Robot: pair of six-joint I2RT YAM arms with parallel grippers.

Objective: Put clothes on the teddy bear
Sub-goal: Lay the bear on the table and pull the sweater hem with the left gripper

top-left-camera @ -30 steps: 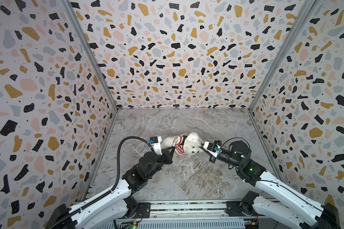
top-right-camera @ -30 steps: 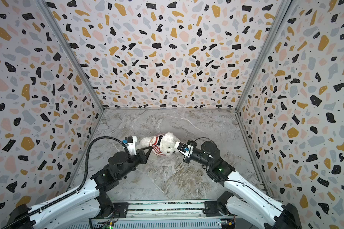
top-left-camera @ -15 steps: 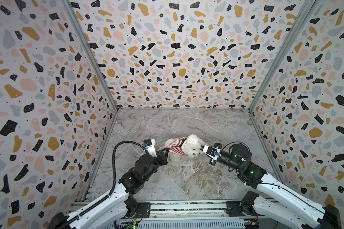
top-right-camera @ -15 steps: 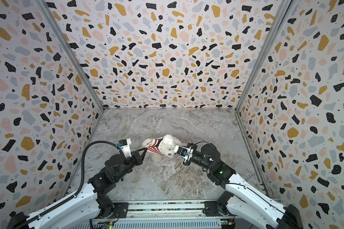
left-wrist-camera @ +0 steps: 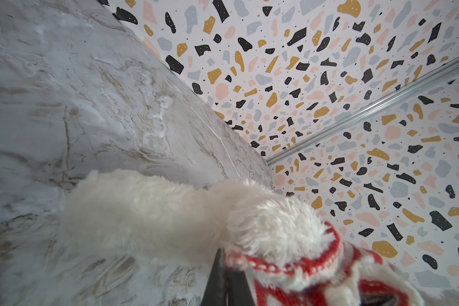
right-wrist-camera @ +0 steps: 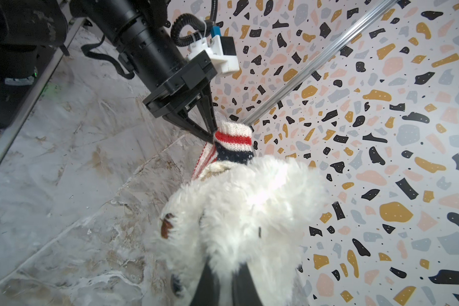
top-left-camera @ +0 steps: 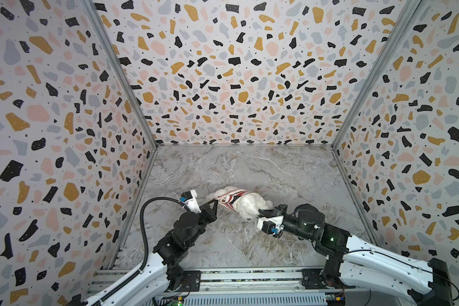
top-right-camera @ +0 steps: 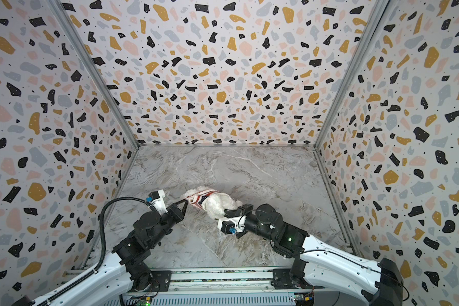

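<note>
The teddy bear, white and fluffy, is stretched sideways between my two grippers low over the marble table. A red-and-white striped knit top covers its left half. My left gripper is shut on the top's hem, next to the bear's fur. My right gripper is shut on the fur of the bear's head. A striped sleeve sticks out beside the left gripper.
Terrazzo-patterned walls close in the marble table on three sides. A metal rail with both arm bases runs along the front edge. The left arm's black cable loops near the left wall.
Both grippers have moved left and toward the front, carrying the bear with them. The left gripper has pulled the top's hem further left, so the knit is stretched out.
</note>
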